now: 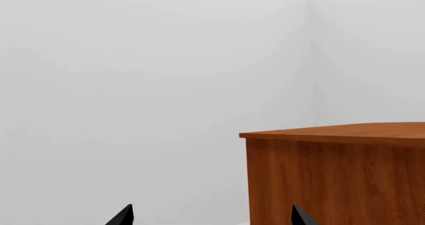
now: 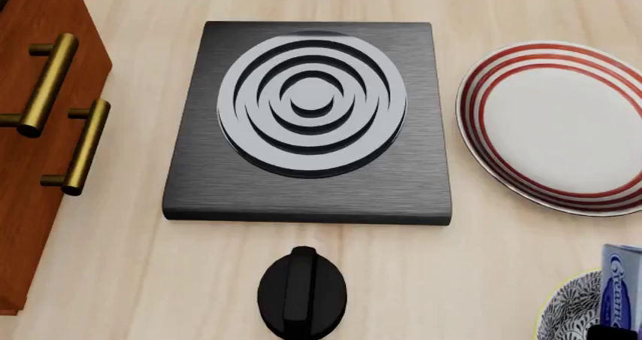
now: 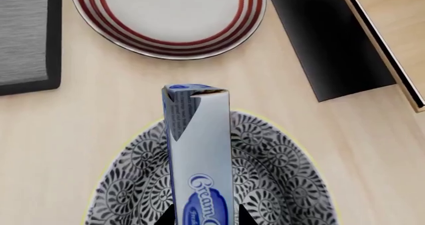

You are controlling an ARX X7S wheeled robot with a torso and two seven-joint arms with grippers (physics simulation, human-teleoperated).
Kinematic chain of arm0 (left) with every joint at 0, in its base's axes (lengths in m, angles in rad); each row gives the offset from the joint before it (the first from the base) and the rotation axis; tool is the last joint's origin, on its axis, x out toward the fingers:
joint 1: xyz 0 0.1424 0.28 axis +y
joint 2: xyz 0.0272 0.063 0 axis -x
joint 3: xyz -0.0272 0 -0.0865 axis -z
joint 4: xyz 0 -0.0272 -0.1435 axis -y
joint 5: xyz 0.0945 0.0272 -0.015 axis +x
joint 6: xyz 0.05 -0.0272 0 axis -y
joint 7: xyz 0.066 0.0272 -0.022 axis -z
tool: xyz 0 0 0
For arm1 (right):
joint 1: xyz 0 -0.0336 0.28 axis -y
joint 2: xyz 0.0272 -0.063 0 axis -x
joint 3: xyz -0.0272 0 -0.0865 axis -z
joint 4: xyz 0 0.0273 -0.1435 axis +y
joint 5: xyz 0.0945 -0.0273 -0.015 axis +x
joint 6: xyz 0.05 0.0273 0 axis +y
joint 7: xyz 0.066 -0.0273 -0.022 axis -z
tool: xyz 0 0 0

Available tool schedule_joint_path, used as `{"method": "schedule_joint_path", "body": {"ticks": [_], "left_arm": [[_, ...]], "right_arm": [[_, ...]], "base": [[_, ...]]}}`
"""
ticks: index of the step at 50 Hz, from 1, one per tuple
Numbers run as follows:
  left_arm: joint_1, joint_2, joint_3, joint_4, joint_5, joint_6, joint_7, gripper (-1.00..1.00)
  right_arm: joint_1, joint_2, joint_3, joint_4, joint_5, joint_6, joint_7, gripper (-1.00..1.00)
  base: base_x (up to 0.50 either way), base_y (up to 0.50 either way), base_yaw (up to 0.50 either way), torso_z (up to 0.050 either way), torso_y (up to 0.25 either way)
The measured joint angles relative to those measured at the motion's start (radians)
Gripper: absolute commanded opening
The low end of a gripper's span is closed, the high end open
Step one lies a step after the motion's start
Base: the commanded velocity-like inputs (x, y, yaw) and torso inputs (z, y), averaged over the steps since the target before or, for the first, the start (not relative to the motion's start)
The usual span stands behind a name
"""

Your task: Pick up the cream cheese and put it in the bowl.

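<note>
In the right wrist view my right gripper (image 3: 202, 219) is shut on the cream cheese (image 3: 199, 150), a light-blue box with a dark blue oval logo. It holds the box over the middle of the bowl (image 3: 279, 175), which has a grey-and-white floral pattern and a pale yellow rim. In the head view the cream cheese (image 2: 622, 283) and the bowl (image 2: 572, 310) show only at the bottom right corner. My left gripper (image 1: 212, 217) is open and empty, facing a white wall beside a wooden cabinet (image 1: 339, 175).
A white plate with red stripes (image 2: 557, 122) lies beyond the bowl. A black stove plate with a round burner (image 2: 311, 122) and a black knob (image 2: 301, 291) sit in the middle. A wooden cabinet with brass handles (image 2: 40, 122) stands at the left.
</note>
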Motion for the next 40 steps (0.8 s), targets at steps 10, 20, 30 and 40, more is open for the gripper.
{"method": "schedule_joint_path", "body": {"ticks": [10, 20, 30, 40], "left_arm": [[-0.001, -0.001, 0.002, 0.001, 0.004, -0.003, 0.0, 1.0], [-0.001, -0.001, 0.003, 0.0, 0.006, -0.003, 0.0, 1.0], [-0.001, -0.001, 0.003, 0.001, 0.006, -0.001, 0.0, 1.0], [-0.001, 0.0, 0.002, 0.0, 0.005, 0.001, 0.001, 1.0]], "right_arm": [[-0.008, -0.009, -0.005, 0.011, -0.009, -0.006, -0.009, -1.0], [-0.022, -0.018, -0.013, 0.025, -0.019, -0.017, -0.018, -1.0], [-0.031, -0.028, -0.018, 0.034, -0.029, -0.023, -0.021, -1.0], [-0.038, -0.035, -0.022, 0.042, -0.037, -0.03, -0.024, -1.0]], "base": [[0.0, 0.0, 0.0, 0.0, 0.0], [0.0, 0.0, 0.0, 0.0, 0.001], [0.0, 0.0, 0.0, 0.001, 0.0], [0.0, 0.0, 0.0, 0.0, 0.001]]}}
